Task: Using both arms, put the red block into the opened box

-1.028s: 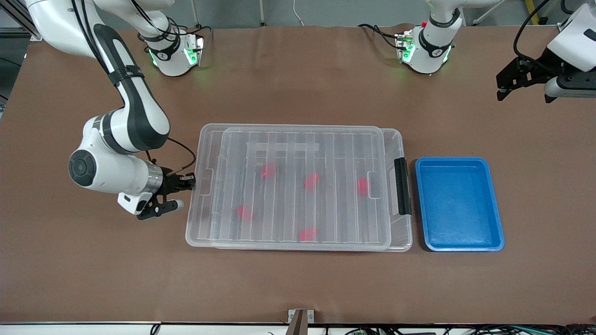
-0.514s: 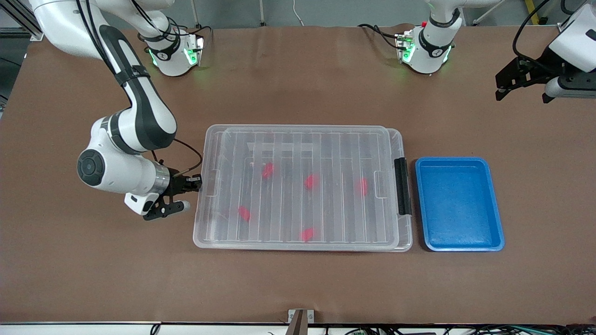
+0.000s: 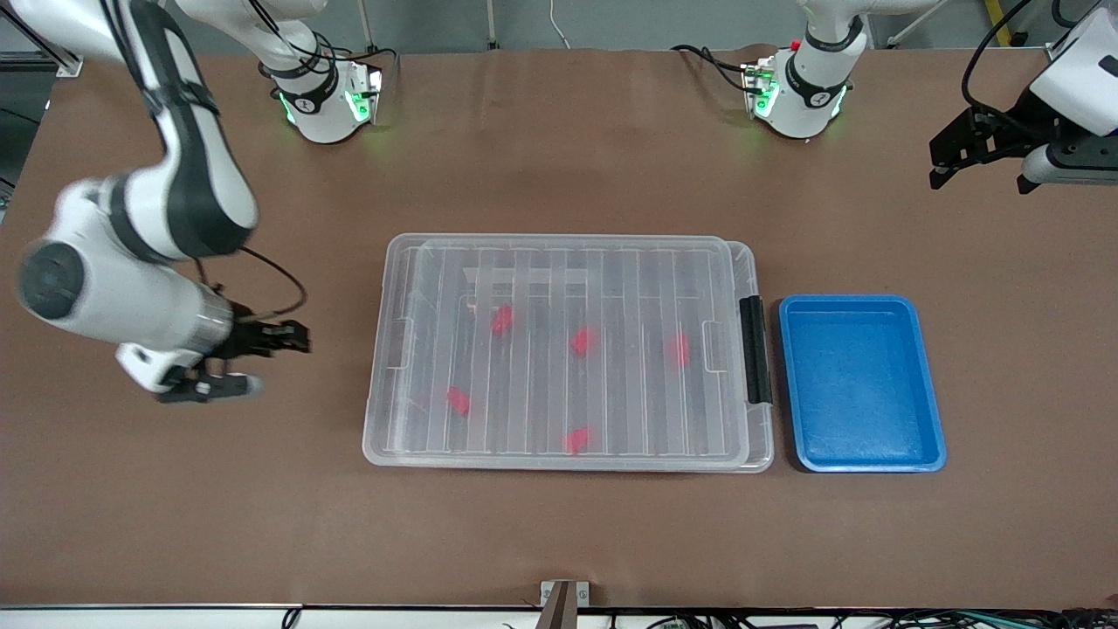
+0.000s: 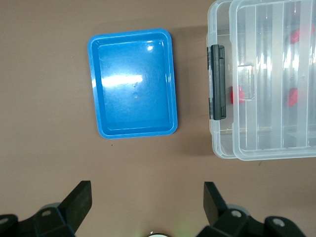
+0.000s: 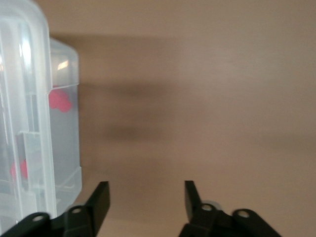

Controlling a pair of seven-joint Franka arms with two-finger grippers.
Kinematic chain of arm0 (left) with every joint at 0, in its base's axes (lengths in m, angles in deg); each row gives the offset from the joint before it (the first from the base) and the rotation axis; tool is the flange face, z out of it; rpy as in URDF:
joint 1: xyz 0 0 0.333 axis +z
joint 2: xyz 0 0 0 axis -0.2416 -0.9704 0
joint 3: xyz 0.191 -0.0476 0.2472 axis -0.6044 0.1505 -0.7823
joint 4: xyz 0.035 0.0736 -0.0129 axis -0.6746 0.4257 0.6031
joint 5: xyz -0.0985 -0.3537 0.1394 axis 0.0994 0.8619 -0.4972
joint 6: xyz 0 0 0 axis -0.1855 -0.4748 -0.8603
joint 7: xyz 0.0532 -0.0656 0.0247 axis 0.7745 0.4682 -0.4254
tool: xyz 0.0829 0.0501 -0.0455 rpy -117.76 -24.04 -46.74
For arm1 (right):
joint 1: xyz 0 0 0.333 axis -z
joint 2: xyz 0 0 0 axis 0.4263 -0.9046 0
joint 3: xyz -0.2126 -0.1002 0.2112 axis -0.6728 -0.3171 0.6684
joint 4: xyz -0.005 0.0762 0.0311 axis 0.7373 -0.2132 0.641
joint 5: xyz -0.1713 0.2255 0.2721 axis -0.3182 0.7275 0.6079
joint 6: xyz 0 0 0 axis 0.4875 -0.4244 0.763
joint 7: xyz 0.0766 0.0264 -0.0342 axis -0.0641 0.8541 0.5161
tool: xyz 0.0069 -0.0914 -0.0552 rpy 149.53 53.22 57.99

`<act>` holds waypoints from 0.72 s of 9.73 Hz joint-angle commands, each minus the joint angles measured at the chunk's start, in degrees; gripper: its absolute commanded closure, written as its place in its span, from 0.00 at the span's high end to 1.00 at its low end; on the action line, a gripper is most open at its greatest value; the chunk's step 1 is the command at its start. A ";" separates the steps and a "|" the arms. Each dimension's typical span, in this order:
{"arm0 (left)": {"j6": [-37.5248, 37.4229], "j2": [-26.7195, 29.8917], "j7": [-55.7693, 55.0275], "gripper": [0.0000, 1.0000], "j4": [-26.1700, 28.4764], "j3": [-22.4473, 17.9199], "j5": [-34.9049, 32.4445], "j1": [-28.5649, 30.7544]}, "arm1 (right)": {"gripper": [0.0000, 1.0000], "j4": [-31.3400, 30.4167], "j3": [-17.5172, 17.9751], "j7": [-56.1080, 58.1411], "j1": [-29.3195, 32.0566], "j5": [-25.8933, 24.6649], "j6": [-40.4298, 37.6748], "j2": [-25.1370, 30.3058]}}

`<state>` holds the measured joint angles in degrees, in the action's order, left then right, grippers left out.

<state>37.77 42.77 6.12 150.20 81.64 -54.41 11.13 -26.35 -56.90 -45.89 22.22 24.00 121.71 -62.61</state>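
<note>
You are looking at a task that appears nearly finished: five small bright red plastic blocks are lying inside the large clear plastic rectangular storage box (image 3: 568, 354), and its ribbed see-through lid (image 3: 572, 349) is sitting flat over them, seemingly closed. By my judgement, little is left beyond parking the arms, unless another block is meant to go in, and none is showing outside the box.

Taking the box as your landmark and going from the front camera's edge outward: the nearest red block (image 3: 576, 439) is lying close to the box's near wall; the next (image 3: 457, 400) is lying toward the right arm's end of the box; then come one at the middle (image 3: 583, 341) and one (image 3: 679, 350) close to the black clip (image 3: 751, 349) on the short side; the farthest (image 3: 501, 320) is sitting just past the middle.

The blue rectangular plastic tray (image 3: 933, 384) is sitting just beside the box's clipped end, holding nothing.

The right gripper (image 3: 249, 358) is hanging off the box's unclipped short end, clear of it, fingers spread and grasping nothing. The left gripper (image 3: 948, 162) is waiting above the brown table (image 3: 559, 542) well past the tray, fingers released and empty.
</note>
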 commanded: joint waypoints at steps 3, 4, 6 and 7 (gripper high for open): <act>-0.04 0.06 -0.44 1.00 1.89 0.03 0.90 0.21 | 1.00 -2.74 -7.79 -1.78 2.30 -1.69 -10.12 17.16; -0.04 0.15 -0.35 1.00 1.89 0.03 0.90 0.21 | 1.00 -2.57 -5.89 -1.78 6.83 -1.43 -14.76 19.71; -0.04 0.06 -0.44 1.00 1.81 0.03 0.81 0.21 | 1.00 4.59 -3.94 -1.78 8.37 -2.04 -23.47 20.62; -0.04 0.06 -0.35 1.00 1.81 0.03 0.81 0.21 | 1.00 5.60 -3.85 -1.78 8.11 -3.52 -24.29 20.44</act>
<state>37.77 42.77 6.10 150.24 81.62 -54.41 11.15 -23.24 -62.42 -46.90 29.42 22.44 99.28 -41.70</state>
